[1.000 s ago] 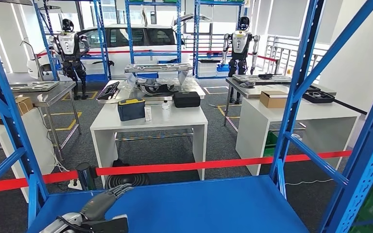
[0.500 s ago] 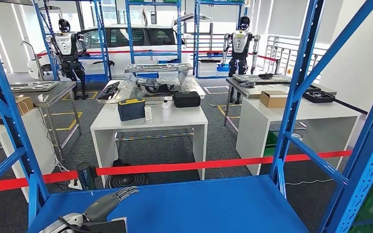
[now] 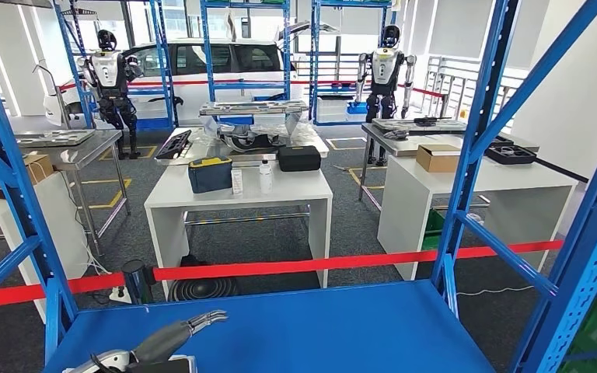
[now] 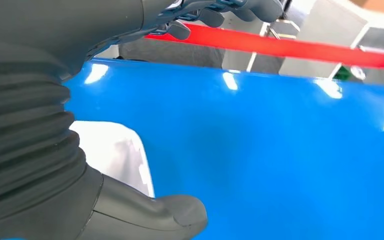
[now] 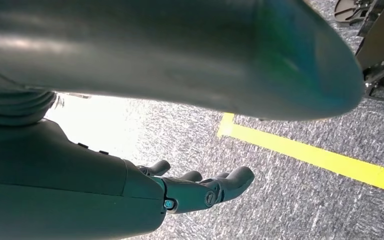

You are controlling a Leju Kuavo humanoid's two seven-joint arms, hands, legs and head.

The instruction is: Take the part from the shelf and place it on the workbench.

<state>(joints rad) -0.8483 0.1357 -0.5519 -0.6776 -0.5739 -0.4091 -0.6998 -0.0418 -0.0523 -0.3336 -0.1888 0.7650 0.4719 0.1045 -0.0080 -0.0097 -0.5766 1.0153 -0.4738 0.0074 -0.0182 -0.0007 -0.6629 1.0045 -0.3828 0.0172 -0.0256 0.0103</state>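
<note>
My left hand (image 3: 172, 336) hovers, fingers spread and empty, over one glossy blue metal shelf (image 3: 342, 326); my right hand (image 5: 190, 190) hangs loosely open above speckled grey carpet (image 5: 290, 200).

A white counter (image 3: 237, 196) carries a blue bag (image 3: 210, 174) and a black case (image 3: 298, 158); red tape (image 3: 280, 268) runs in front.

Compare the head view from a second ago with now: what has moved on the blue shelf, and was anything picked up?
The left hand has slid slightly back and to the right over the blue shelf, its fingers now stretched out further. It holds nothing; a white object lies on the shelf beneath its wrist. The red barrier tape, the white tables and the camera stayed as they were.
</note>
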